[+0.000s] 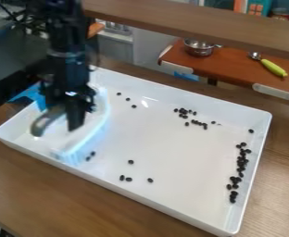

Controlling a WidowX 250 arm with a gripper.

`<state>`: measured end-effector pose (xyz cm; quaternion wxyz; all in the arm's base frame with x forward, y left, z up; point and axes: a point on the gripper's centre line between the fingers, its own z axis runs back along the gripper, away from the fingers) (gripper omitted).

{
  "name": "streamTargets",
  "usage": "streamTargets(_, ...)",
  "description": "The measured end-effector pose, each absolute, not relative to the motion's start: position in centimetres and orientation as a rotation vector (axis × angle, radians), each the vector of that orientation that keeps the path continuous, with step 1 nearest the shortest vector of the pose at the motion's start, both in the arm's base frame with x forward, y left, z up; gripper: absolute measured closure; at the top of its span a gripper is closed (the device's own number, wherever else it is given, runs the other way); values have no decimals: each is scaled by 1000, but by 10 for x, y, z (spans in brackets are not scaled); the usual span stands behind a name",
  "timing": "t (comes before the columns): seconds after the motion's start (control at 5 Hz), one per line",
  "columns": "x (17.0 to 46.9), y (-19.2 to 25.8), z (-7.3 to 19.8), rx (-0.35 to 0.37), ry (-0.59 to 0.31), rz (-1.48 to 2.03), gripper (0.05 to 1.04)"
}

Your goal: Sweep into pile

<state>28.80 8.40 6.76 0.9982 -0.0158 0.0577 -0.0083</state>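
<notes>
A brown wooden table [41,185] carries a large white tray [172,157], set at a slant with its near right corner low in the view. Across the top runs a wooden beam [190,21], and beyond the tray, under the beam, is a reddish-brown board [234,65]. The black robot arm [63,41] drops from the upper left over the tray's left end. Beneath it, in that left end, is the brush [85,139], its long axis running crosswise from near the far wall down to near the front wall, slanting toward lower left. Its pale blue bristled edge faces right, toward the tray's middle; a grey curved handle [45,122] shows on its left side, its rounded end pointing lower left. The black gripper [74,121] hangs over the brush, too blurred to tell whether its jaws are open or closed on anything. A metal pot [199,48] and a utensil with a yellow-green handle [273,68] lie on the board. Smallest are the dark beans [241,164]: a long cluster by the right wall, a looser one toward the far wall, and scattered ones between these and the brush, a few just beside its lower end.
</notes>
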Motion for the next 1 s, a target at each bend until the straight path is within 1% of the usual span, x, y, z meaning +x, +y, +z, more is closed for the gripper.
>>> streamTargets(0.4,289,16,66,-76,152,28,599)
streamTargets(0.6,291,-16,66,-97,140,55,599)
streamTargets(1.0,303,-101,67,-193,138,113,599)
